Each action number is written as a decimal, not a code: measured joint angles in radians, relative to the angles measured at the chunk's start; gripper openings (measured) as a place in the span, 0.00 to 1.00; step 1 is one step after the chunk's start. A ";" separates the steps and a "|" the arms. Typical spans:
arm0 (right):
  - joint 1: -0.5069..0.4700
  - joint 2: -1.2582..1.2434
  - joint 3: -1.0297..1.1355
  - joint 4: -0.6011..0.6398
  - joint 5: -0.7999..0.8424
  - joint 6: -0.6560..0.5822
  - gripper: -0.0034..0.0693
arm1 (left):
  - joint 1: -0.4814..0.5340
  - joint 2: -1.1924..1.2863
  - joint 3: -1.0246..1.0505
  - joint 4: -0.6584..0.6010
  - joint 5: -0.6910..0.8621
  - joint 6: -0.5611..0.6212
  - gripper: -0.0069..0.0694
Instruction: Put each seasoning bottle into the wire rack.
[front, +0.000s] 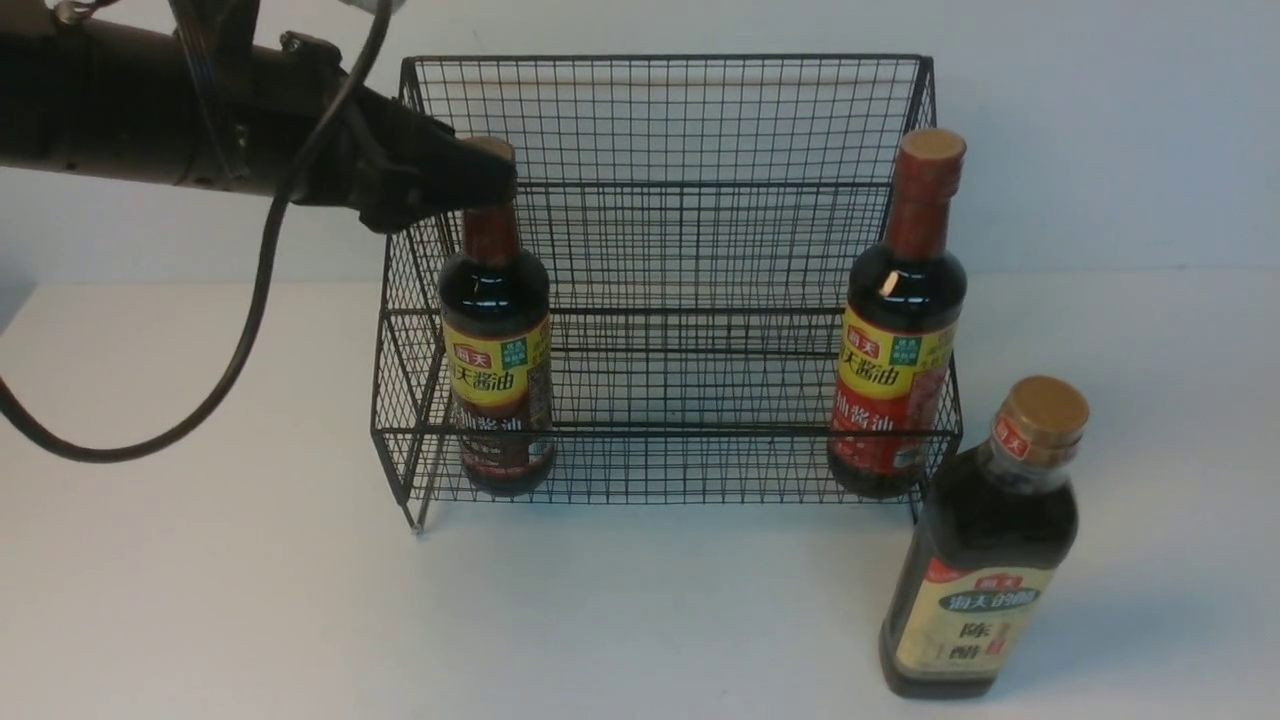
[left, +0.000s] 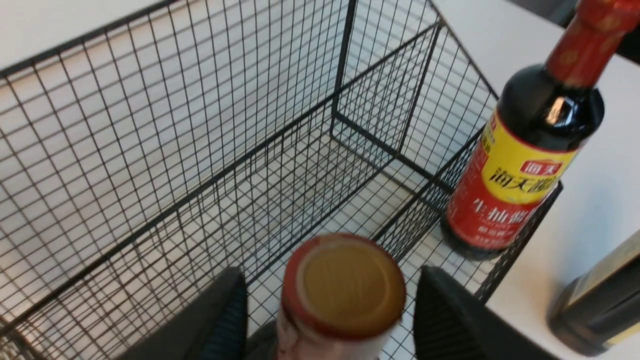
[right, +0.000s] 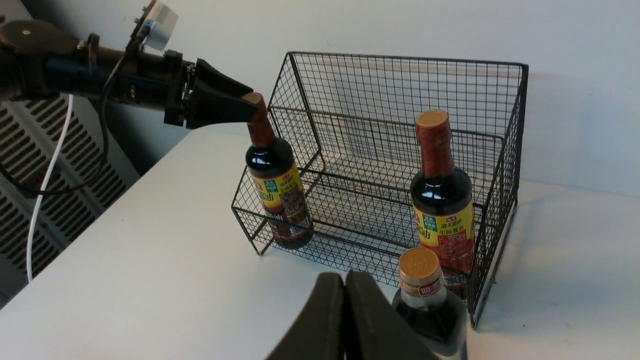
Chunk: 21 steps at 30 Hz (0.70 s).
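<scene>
The wire rack (front: 670, 120) stands at the back of the white table. One slim seasoning bottle (front: 497, 340) stands upright at the left end of the lower tier. My left gripper (front: 495, 180) is at its cap. In the left wrist view (left: 331, 272) the jaws are open, one on each side of the tan cap (left: 350, 285), with a gap on both sides. The second slim bottle (front: 900, 340) stands at the right end of the lower tier. The broad cream-label bottle (front: 985, 560) stands on the table outside the rack's front right corner. My right gripper (right: 345, 280) is shut and empty, well away from that bottle.
The upper tier (front: 690, 330) of the rack holds nothing. A black cable (front: 240, 340) hangs from the left arm over the table's left side. A white wall rises right behind the rack.
</scene>
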 joint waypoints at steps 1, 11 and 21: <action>0.000 -0.021 -0.001 0.000 0.000 0.000 0.03 | 0.000 -0.008 0.000 0.000 0.000 -0.001 0.75; 0.000 -0.193 0.080 -0.035 -0.004 -0.050 0.03 | 0.000 -0.193 0.000 0.083 0.026 -0.095 0.79; 0.000 -0.395 0.796 0.005 -0.739 -0.319 0.03 | 0.000 -0.320 -0.001 0.155 0.119 -0.208 0.52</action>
